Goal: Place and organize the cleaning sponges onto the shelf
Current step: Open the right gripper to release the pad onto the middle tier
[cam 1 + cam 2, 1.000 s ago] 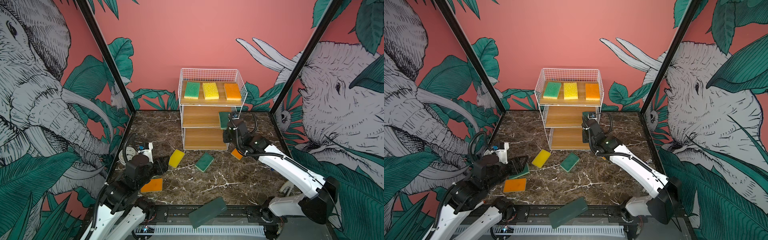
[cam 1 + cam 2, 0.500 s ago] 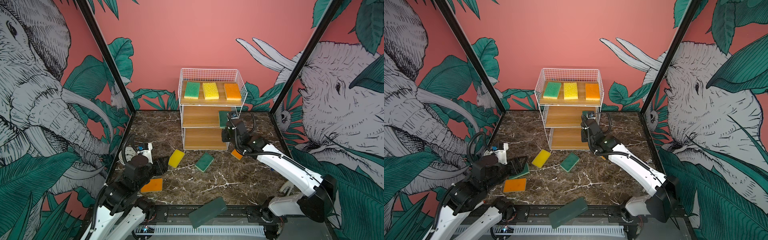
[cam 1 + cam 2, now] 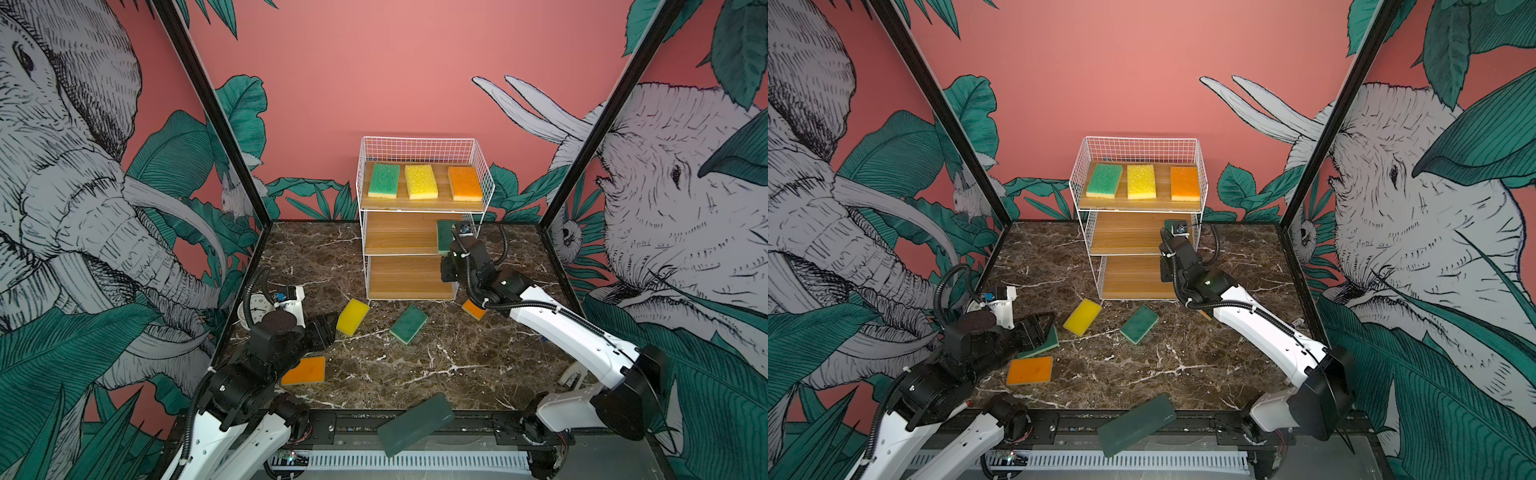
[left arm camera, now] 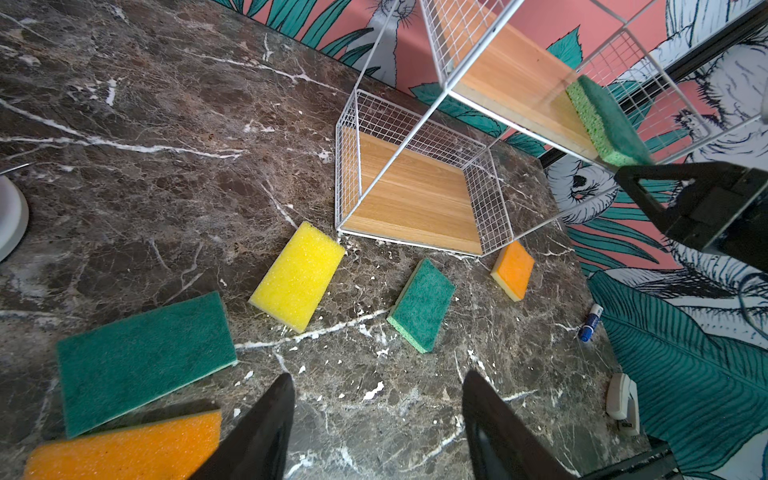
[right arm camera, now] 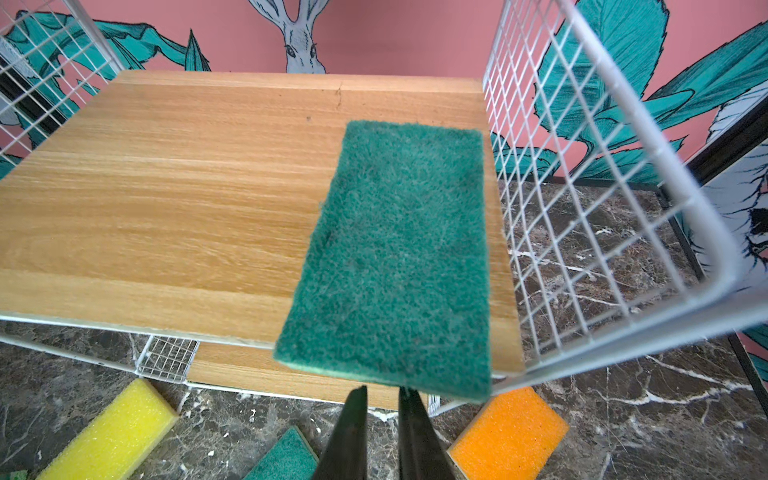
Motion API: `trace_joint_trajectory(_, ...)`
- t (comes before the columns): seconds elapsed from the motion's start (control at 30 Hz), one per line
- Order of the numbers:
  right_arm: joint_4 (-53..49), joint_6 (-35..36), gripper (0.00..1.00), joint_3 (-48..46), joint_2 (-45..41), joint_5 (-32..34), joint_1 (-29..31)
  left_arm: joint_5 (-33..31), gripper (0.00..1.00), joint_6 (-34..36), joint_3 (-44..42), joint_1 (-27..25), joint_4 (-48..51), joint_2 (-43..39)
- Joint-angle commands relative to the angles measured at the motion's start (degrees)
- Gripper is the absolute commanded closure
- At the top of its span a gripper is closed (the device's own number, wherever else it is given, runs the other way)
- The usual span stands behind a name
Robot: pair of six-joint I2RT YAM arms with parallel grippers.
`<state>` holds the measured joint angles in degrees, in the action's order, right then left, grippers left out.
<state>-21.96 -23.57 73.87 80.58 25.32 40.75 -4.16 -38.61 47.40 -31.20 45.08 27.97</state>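
Moved: the right arm has shifted a little at the right front of the shelf [image 3: 417,147] since a second ago; the left arm and every sponge lie as before.
Right jaws: the right gripper [image 5: 382,392] has its fingers almost together, a thin gap between them and nothing in it; the tips sit just short of the near end of the dark green sponge [image 5: 399,257].
Dark green sponge: scouring side up, flat on the middle board [image 5: 187,187] along its right edge, near end overhanging the board's front edge.
Left jaws: the left gripper [image 4: 376,376] has its fingers well apart and empty, over the bench [image 3: 415,374] near its left edge.
Beside the left gripper: a green-faced sponge [image 4: 141,357] and a near orange sponge [image 4: 124,449], just beside each other.
Bench middle: a yellow sponge [image 3: 352,316] and a tilted green sponge [image 3: 408,324], apart, before the shelf's front.
Shelf's right front corner: a small orange sponge [image 3: 473,309] on the bench, just beside it.
Top board: top green sponge [image 3: 384,180], top yellow sponge [image 3: 421,181], top orange sponge [image 3: 465,183], side by side in a row.
Bench front edge: a dark slab [image 3: 415,424] lies across it.
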Motion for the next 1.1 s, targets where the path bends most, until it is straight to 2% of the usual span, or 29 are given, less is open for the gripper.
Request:
trace_joint_trajectory(0.0, 2.33, 0.72, 0.82, 2.65, 0.24, 1.54, -0.53, -0.81, 0.34, -0.85, -0.77, -0.24, 0.24, -0.46)
trace_joint_trajectory(1.07, 3.58, 0.81, 0.79, 5.27, 3.77, -0.25, -2.08, -0.18, 0.34, -1.27, -0.98, -0.26, -0.78, 0.86)
